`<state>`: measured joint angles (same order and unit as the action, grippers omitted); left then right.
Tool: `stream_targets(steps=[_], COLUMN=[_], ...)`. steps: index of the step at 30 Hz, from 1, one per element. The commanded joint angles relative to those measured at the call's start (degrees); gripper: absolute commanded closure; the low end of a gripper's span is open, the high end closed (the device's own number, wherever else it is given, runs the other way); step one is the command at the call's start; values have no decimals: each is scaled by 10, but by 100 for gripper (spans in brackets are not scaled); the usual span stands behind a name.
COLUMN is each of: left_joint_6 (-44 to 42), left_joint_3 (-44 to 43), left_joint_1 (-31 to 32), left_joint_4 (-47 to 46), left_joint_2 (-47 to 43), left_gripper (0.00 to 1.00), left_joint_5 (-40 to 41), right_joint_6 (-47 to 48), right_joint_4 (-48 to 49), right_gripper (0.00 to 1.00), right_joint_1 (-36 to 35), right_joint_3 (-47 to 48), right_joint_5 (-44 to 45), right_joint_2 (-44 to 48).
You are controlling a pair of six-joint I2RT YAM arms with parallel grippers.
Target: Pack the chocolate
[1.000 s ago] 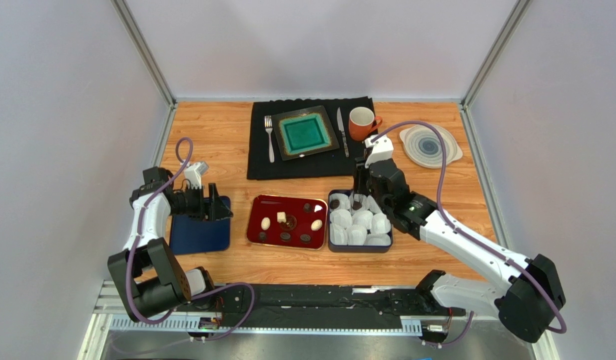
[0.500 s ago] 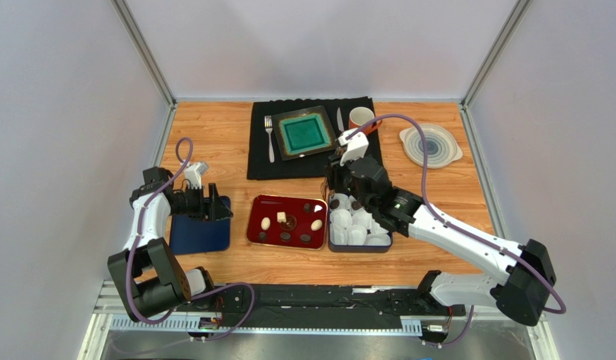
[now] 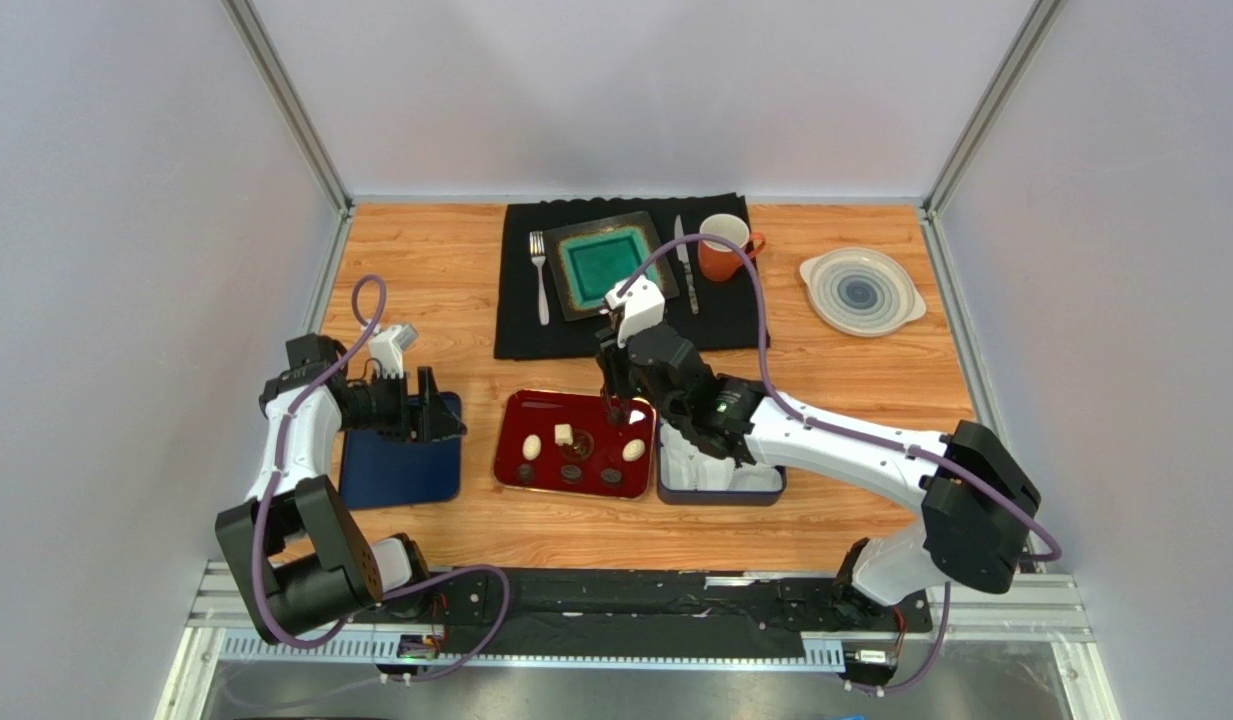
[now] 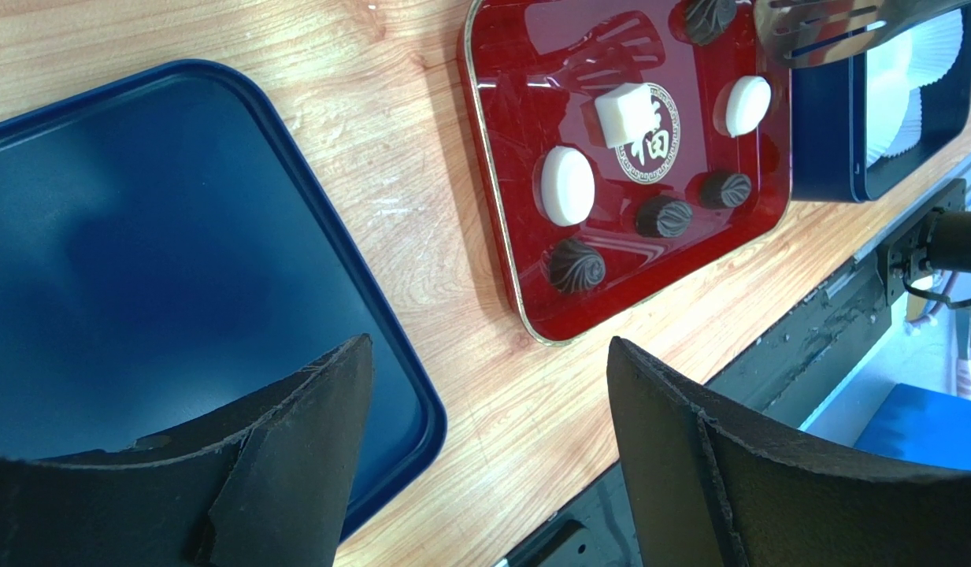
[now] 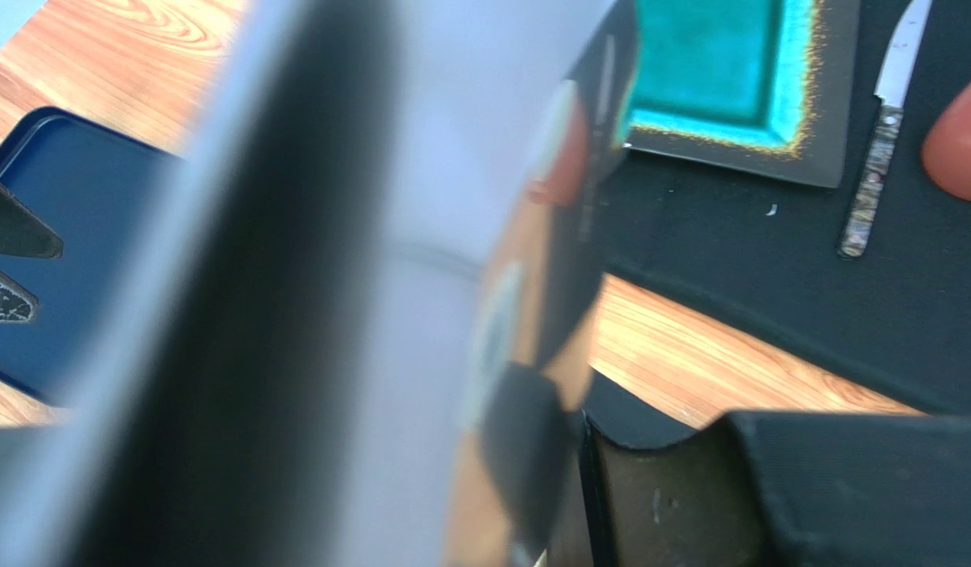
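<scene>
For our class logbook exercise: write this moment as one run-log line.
left gripper: open, above blue tray | right gripper: holding slotted metal tool above red tray far corner | chocolates: on red tray

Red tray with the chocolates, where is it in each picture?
Top external: red tray mid-table, right of the flat blue tray.
Left wrist: upper right, beyond the flat blue tray.
Right wrist: not seen; a blurred shiny thing fills the middle.
Shared landmark: the flat blue tray, in all three views.
</scene>
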<state>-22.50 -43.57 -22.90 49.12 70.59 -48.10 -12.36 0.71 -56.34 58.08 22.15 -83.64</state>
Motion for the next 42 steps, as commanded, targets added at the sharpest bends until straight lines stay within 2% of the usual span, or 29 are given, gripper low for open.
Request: stream_targets(steps=[1,11,42], left_joint_6=[-20,-24,-24], left_joint_3=[-12,-13,-23], left_joint_1=[-1,-2,-2], left_joint_4=[9,12,19], left_joint_2=[-14,-14,-15], left_gripper=[19,19,19], left_joint_5=[-14,-12,-13], right_joint_6=[-12,-18,-46], right_joint_4=[55,59,60], right_gripper=[60,57,59], right_joint_1=[-11,-14,-14], right_joint_3=[30,26,-3], right_joint_5=[32,61,54], right_joint_2=[-19,-43,-71])
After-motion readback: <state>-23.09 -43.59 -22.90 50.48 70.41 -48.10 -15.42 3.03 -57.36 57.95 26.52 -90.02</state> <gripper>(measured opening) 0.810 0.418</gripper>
